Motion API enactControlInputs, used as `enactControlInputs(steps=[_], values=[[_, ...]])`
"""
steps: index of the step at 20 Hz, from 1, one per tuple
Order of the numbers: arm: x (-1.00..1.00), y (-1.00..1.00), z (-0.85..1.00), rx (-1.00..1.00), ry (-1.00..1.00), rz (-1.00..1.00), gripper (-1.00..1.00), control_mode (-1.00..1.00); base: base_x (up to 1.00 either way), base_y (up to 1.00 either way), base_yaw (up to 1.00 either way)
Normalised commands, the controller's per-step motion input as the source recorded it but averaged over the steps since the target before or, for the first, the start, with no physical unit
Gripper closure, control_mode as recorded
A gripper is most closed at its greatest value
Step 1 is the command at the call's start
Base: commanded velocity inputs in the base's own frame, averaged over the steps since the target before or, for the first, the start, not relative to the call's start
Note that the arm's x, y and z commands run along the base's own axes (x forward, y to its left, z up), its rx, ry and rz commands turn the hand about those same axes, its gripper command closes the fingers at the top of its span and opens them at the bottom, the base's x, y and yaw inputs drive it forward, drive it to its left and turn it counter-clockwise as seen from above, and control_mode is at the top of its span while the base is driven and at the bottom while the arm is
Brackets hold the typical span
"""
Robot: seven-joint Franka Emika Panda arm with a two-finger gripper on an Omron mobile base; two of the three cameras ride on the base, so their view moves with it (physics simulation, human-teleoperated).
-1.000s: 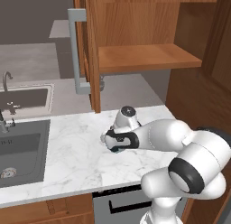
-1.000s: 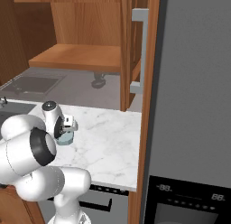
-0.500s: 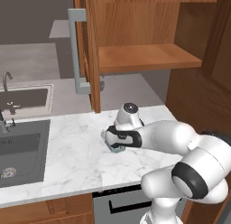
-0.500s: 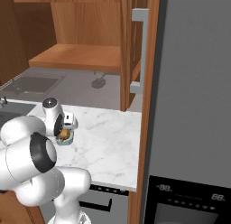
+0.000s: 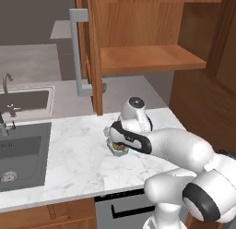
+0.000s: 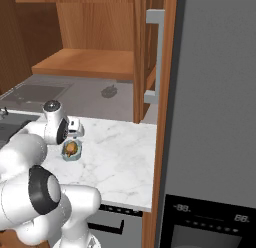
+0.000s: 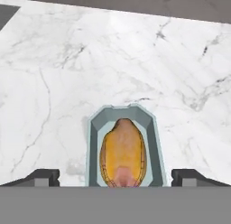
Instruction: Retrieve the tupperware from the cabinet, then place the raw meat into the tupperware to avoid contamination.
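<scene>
Jaws stand wide, gripping nothing; gripper (image 7: 115, 178) hangs directly above the tupperware (image 7: 94, 142). The raw meat (image 7: 122, 153) lies inside the tupperware, lengthwise, centred between the two finger tips (image 7: 43, 177) and below them, touching neither.

Tupperware (image 6: 71, 151) sits on the white marble table (image 5: 73, 154), well clear of its edges. Behind the jaws the cabinet (image 5: 147, 39) hangs with its door open and wooden shelf (image 5: 152, 59) bare. A sink (image 5: 23, 147) lies off to one side.

Hand view shows the clearance on both sides of the container. Left base view shows most of the container under the wrist; right base view shows meat (image 6: 72, 148) in it.
</scene>
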Motion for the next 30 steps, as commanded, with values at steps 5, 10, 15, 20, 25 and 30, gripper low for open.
enactControlInputs(steps=[5,10,15,20,25,30], values=[[-0.63,0.0,0.25,0.0,-0.06,0.0,-1.0,-1.0,0.0,0.0,0.0],[-0.76,0.0,0.35,0.0,-0.14,0.0,-1.0,-1.0,0.0,0.0,0.0],[-0.74,-0.02,0.5,0.02,-0.23,0.0,-1.0,-1.0,0.0,0.0,0.0],[-0.8,-0.14,0.43,0.03,-0.34,0.0,-1.0,-1.0,0.0,0.0,0.0],[-0.72,-0.2,0.37,0.06,-0.42,0.0,-1.0,-1.0,0.0,0.0,0.0],[-0.66,-0.2,0.38,0.07,-0.44,0.0,-1.0,-1.0,0.0,0.0,0.0]])
